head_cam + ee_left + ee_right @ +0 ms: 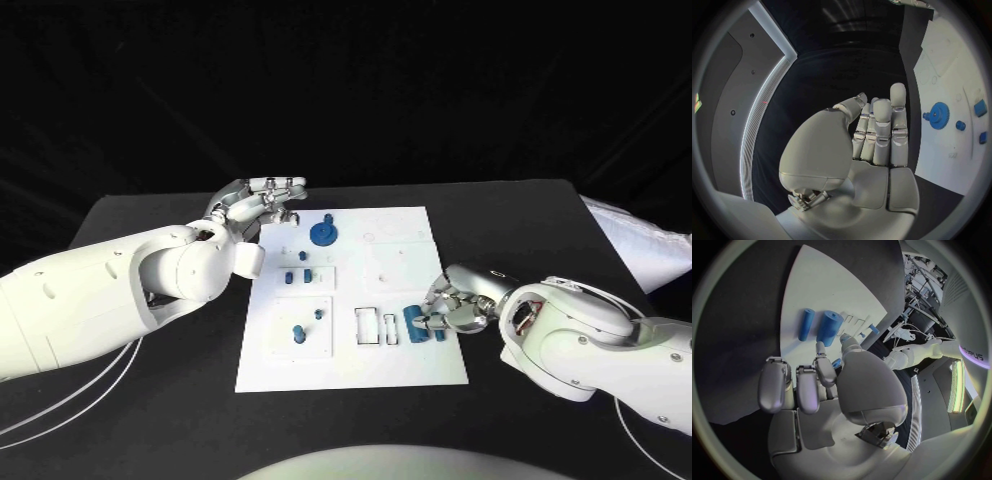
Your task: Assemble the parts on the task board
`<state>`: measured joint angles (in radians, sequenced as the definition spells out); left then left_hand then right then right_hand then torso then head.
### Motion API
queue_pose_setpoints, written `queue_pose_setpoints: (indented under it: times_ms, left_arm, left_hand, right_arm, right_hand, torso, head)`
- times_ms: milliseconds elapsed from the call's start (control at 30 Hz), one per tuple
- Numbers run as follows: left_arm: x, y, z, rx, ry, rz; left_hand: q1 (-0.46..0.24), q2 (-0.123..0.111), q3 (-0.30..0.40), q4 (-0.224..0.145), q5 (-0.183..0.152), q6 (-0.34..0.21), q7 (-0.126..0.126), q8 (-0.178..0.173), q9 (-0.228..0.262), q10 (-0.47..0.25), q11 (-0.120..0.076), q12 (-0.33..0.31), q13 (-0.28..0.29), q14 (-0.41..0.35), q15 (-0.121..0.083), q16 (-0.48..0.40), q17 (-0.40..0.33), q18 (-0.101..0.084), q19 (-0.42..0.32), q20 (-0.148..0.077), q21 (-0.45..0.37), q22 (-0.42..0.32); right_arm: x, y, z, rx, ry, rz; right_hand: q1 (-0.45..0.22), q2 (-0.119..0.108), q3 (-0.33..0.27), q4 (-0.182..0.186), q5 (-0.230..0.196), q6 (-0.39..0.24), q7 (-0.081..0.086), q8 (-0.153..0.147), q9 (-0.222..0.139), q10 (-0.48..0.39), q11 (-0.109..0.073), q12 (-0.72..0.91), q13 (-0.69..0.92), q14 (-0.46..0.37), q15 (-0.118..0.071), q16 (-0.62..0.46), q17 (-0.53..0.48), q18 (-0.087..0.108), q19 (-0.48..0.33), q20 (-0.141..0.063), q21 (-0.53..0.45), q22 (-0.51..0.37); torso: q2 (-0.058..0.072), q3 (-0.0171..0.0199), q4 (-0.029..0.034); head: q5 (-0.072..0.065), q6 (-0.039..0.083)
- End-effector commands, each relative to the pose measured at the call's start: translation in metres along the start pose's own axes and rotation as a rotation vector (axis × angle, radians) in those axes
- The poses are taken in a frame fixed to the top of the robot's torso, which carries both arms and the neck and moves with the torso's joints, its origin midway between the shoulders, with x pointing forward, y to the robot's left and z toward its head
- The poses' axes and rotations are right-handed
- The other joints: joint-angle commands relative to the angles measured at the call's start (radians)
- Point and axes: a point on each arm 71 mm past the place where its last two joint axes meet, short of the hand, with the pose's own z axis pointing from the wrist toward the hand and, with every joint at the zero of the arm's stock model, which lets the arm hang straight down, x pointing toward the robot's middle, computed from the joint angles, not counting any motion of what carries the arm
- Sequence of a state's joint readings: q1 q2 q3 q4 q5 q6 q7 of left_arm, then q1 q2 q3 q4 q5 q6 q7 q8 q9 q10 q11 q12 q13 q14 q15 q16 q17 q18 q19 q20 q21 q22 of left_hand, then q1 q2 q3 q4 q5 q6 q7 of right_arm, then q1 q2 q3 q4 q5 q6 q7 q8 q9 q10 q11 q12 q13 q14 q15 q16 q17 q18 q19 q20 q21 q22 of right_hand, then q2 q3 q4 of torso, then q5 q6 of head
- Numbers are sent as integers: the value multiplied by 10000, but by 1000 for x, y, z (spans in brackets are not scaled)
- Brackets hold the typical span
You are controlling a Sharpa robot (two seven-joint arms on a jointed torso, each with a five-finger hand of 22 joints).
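Note:
The white task board (pixel 411 365) lies in the middle of the black table. A blue gear (pixel 326 234) stands near its far edge, with small blue parts (pixel 296 275) closer in. My left hand (pixel 267 200) hovers at the board's far left corner, fingers stretched out side by side and holding nothing; its wrist view shows the gear (pixel 937 111). My right hand (pixel 454 300) sits at the board's right edge, fingers curled. Its thumb and a finger reach for the larger of two blue cylinders. Both cylinders (pixel 806 324) lie on the board just beyond those fingers.
Two more small blue parts (pixel 300 332) stand in the board's near-left panel. Rectangular slots (pixel 378 327) lie left of my right hand. A white cloth (pixel 635 240) rests at the table's right edge. Bare black table surrounds the board.

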<state>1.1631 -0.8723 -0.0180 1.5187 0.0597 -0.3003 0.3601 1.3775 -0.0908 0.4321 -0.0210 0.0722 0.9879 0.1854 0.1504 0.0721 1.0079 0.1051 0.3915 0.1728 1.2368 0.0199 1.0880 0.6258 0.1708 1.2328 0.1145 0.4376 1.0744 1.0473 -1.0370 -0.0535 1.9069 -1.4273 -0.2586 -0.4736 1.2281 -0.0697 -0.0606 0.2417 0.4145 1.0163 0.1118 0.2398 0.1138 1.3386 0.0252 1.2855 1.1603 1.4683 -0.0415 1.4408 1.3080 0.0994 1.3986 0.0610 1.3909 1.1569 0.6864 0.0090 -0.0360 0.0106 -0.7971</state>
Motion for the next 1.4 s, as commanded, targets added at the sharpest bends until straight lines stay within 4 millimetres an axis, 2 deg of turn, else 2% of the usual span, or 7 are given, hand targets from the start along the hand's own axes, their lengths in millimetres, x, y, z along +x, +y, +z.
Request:
queue_pose_setpoints:
  times_ms: [33, 600, 700, 800, 1000, 1233, 1400]
  left_arm:
    - [2, 0, 0, 62, 222, -42]
    - [2, 0, -1, 29, 231, -50]
    - [2, 0, -1, 12, 243, -55]
    - [1, 0, -1, -2, 245, -56]
    - [2, 1, -1, -14, 259, -62]
    - [2, 1, -1, -23, 259, -64]
    - [2, 1, -1, -32, 260, -67]
  left_hand:
    - [-31, 83, -45, -19, 12, -70, -15, 33, -2, -65, 26, 66, 10, -76, 22, 29, -9, 101, 38, 50, -53, -15]
    - [-31, 83, -45, -19, 12, -70, -15, 33, -2, -65, 26, 66, 10, -76, 22, 29, -9, 101, 38, 50, -53, -15]
    - [-31, 83, -45, -19, 12, -70, -15, 33, -2, -65, 26, 66, 10, -76, 22, 29, -9, 101, 38, 50, -53, -15]
    - [-31, 83, -45, -19, 12, -70, -15, 33, -2, -65, 26, 66, 10, -76, 22, 29, -9, 101, 38, 50, -53, -15]
    - [-31, 83, -45, -19, 12, -70, -15, 33, -2, -65, 26, 66, 10, -76, 22, 29, -9, 101, 38, 50, -53, -15]
    - [-37, 86, -53, -25, 12, -78, -14, 46, 0, -87, 27, 98, 17, -80, 23, 38, -9, 102, 40, 52, -59, -20]
    - [-37, 86, -54, -26, 12, -79, -14, 48, 0, -90, 27, 102, 17, -80, 23, 39, -9, 102, 41, 52, -59, -21]
  right_arm:
    - [4, -1, 1, 159, 219, -549]
    - [20, 6, 14, 168, 579, -750]
    - [20, 5, 15, 220, 556, -733]
    - [20, 4, 16, 277, 498, -701]
    - [19, 4, 16, 320, 236, -500]
    - [14, 5, 11, 231, -293, 552]
    - [9, 12, 6, -326, -915, 1664]
  right_hand:
    - [-71, 35, -80, 48, 39, -72, -33, 74, 21, 63, 17, 39, 25, 653, -52, 43, 331, -195, 79, 13, 57, 14]
    - [-83, 68, -168, 142, -14, -62, -44, 124, 54, 56, 10, 38, 71, 644, -56, 45, 329, -197, 81, 8, 62, 26]
    - [-35, 136, -182, 174, -28, -35, -57, 162, 77, 67, 0, 51, 117, 638, -62, 44, 324, -196, 79, 5, 60, 25]
    - [19, 184, -194, 190, 6, 4, -73, 201, 102, 80, -13, 64, 159, 635, -70, 48, 330, -195, 78, -2, 60, 27]
    - [214, 378, -202, 230, 220, 160, -135, 328, 194, 149, -68, 108, 307, 627, -114, 51, 331, -191, 71, -39, 54, 16]
    - [309, 558, -250, 353, 687, 317, -209, 414, 316, 277, -138, 183, 520, 623, -176, 52, 330, -200, 97, -103, 74, 62]
    - [113, 558, -432, 451, 546, 397, -246, 442, 401, 485, -166, 401, 855, 632, -198, 80, 379, -210, 127, -135, 99, 122]
  torso:
    - [-2, 2, 0]
    - [-2, -4, -1]
    - [0, -6, 7]
    - [3, 3, -13]
    - [-3, 3, -12]
    - [-1, 10, 2]
    - [-6, 2, -3]
  head:
    - [9, -18]
    - [54, -58]
    - [52, -61]
    - [57, -69]
    - [47, -70]
    - [43, -83]
    - [39, -83]
